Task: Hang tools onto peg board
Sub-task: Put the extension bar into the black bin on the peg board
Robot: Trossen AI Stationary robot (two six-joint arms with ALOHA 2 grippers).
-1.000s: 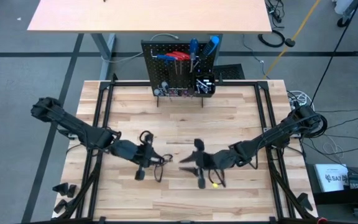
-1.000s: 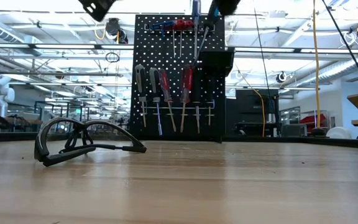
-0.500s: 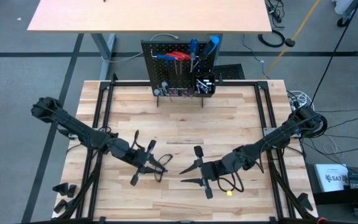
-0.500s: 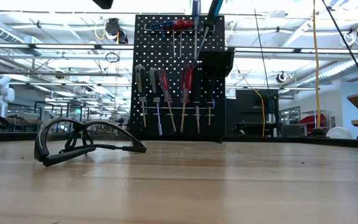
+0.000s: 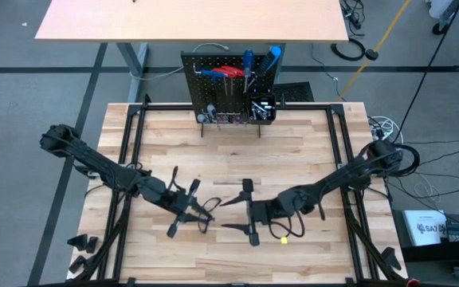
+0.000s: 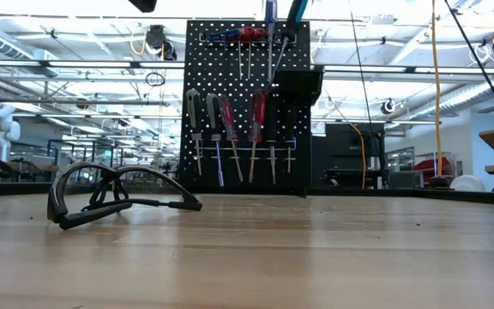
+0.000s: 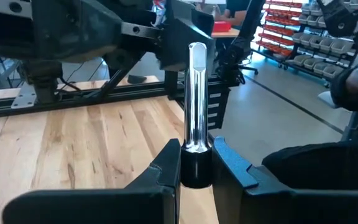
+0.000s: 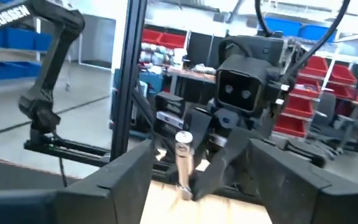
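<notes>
Since a second ago the right gripper (image 5: 231, 215) has spread its fingers wide and shifted toward the left gripper (image 5: 195, 209), so the two now face each other near the middle of the tabletop (image 5: 237, 151). A moment back the right arm sat lower on the table; the small yellow tag on its cable has moved with it. The left gripper is clenched on a shiny metal cylinder, its black collar pinched between the fingers (image 7: 166, 168) and the shiny metal part pointing up. In the right wrist view the same tool shows upright between the right arm's spread fingers (image 8: 129, 168), which do not touch it. The pair of black safety glasses (image 6: 114, 196) lies where it lay before, on the wood near the left gripper. The peg board (image 5: 231, 88) stands upright at the table's far edge, unchanged, with red-handled and blue-handled screwdrivers (image 6: 256, 116) hanging on its hooks. Its small black bin (image 5: 262, 110) holds some small pale items, too small to tell apart.
</notes>
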